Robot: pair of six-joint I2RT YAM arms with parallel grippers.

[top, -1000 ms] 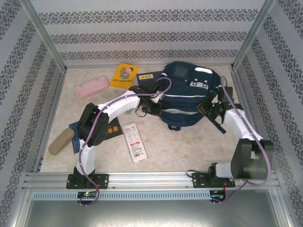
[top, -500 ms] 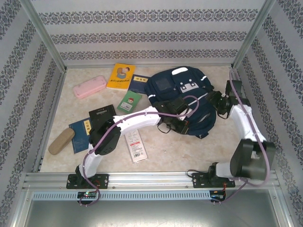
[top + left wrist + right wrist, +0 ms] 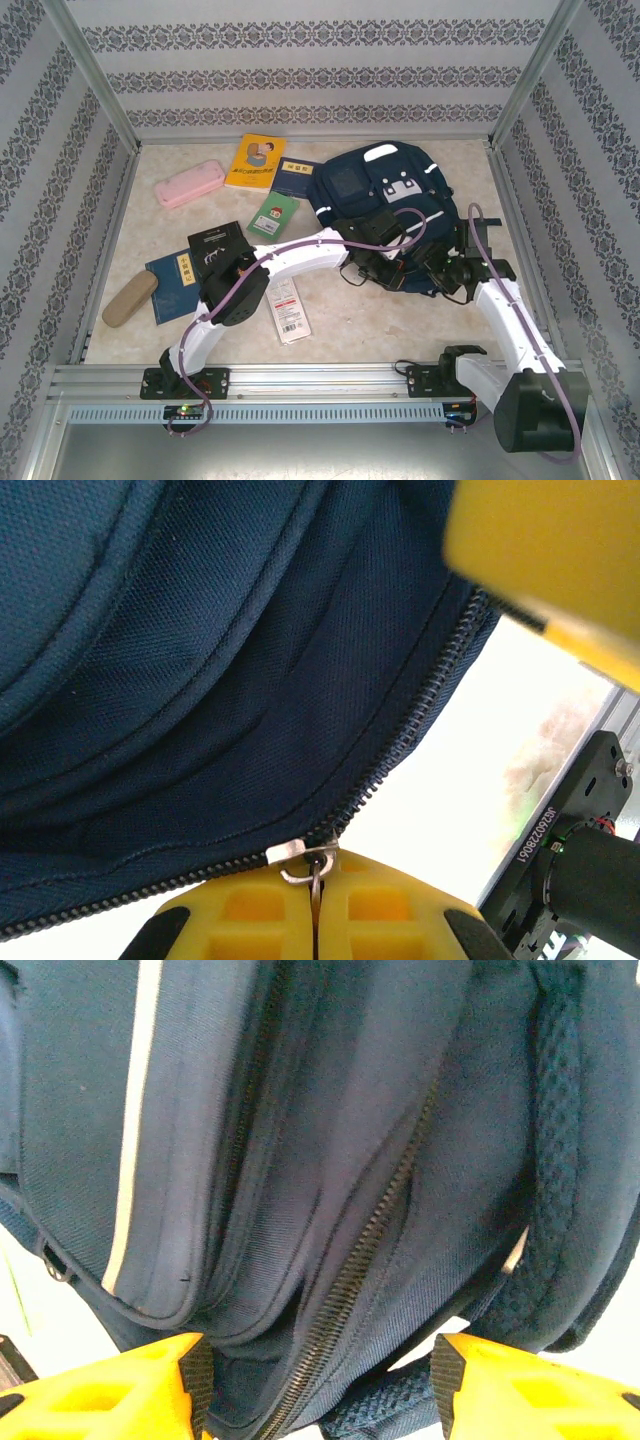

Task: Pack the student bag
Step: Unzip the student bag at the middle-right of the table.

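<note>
The student bag (image 3: 385, 195), navy with white stripes, lies at the back right of the table. At the bag's near edge my left gripper (image 3: 383, 268) is shut on the metal zipper pull (image 3: 318, 872), whose slider (image 3: 297, 850) sits on the zipper line just above the yellow fingers (image 3: 400, 910). My right gripper (image 3: 441, 272) is at the bag's near right corner. In the right wrist view it (image 3: 318, 1388) stands open, and the bag's zippered edge (image 3: 345, 1290) and a mesh strap (image 3: 385, 1405) lie between the two pads without being pinched.
Left of the bag lie a yellow book (image 3: 258, 160), a dark blue book (image 3: 296, 178), a green booklet (image 3: 272, 215), a pink pencil case (image 3: 188, 184), a black book (image 3: 218, 240), a blue book (image 3: 170, 272), a tan case (image 3: 130, 298) and a white pack (image 3: 288, 312). Metal frame posts edge the table.
My left gripper has dragged the zipper pull to the right along the bag's near edge. The right gripper opened and came down from the bag's right side to its near corner. The bag shifted.
</note>
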